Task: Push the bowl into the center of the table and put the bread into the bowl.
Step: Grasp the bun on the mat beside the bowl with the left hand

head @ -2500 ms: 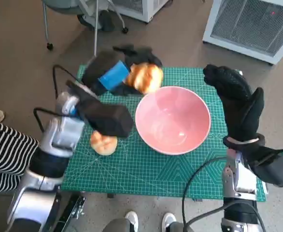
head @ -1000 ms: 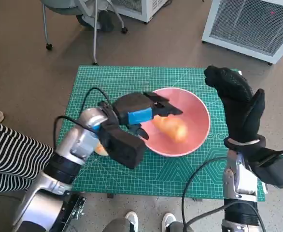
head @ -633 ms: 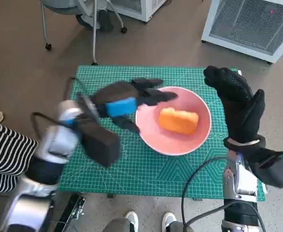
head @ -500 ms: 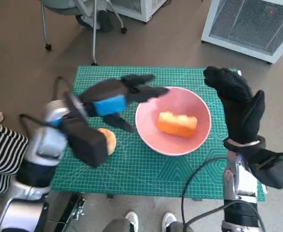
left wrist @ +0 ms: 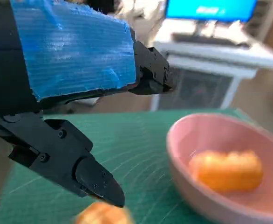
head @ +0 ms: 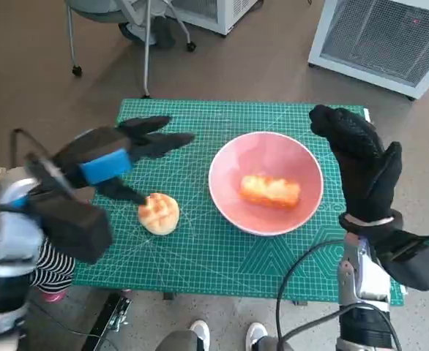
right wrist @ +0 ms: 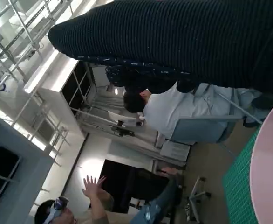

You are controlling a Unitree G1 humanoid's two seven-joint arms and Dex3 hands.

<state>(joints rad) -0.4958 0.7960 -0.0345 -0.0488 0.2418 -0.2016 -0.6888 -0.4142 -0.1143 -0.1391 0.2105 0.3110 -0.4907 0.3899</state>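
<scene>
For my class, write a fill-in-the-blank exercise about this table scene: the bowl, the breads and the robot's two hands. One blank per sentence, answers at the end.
1. The oblong bread lies inside the ______ bowl.
2. The round bread rests on the green ______, outside the bowl.
3. The left hand, its back taped ______, holds nothing.
4. The right hand wears a ______ knitted glove beside the bowl.

Answers: pink; mat; blue; black
</scene>
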